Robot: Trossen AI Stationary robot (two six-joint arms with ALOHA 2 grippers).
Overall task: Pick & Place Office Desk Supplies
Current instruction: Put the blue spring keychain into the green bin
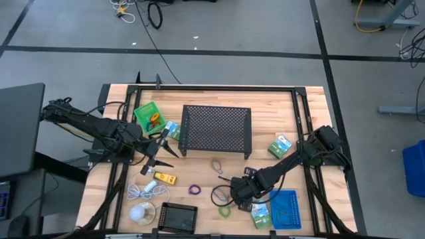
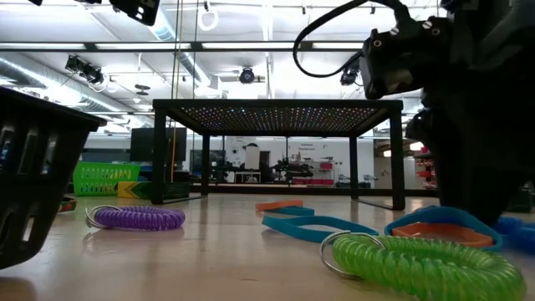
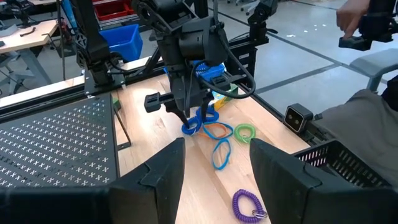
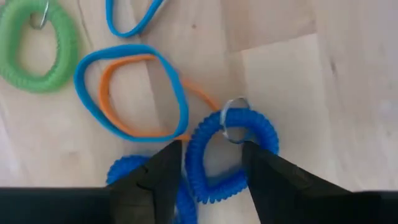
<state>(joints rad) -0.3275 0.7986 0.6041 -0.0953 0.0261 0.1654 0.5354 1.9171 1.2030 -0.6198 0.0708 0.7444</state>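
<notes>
My right gripper points down, open, over a blue coiled loop with a metal ring, which lies flat on the table near its front edge. One finger stands just outside the loop and the other covers its opposite side. Beside it lie a blue band around an orange band, a green coiled loop and another blue band. A purple coiled loop lies further left. My left gripper waits open above the table's left part, holding nothing. My right gripper comes at the blue coiled loop from above, fingers pointing down. One finger stands outside the loop's strand; the other finger hides the opposite strand. I cannot tell whether either finger touches the loop, which lies flat on the table.
A black mesh rack stands mid-table. A green tray sits far left, a blue tray near right, a black tray at the front. Green-blue packets, a yellow block, a white cable and a white ball lie around.
</notes>
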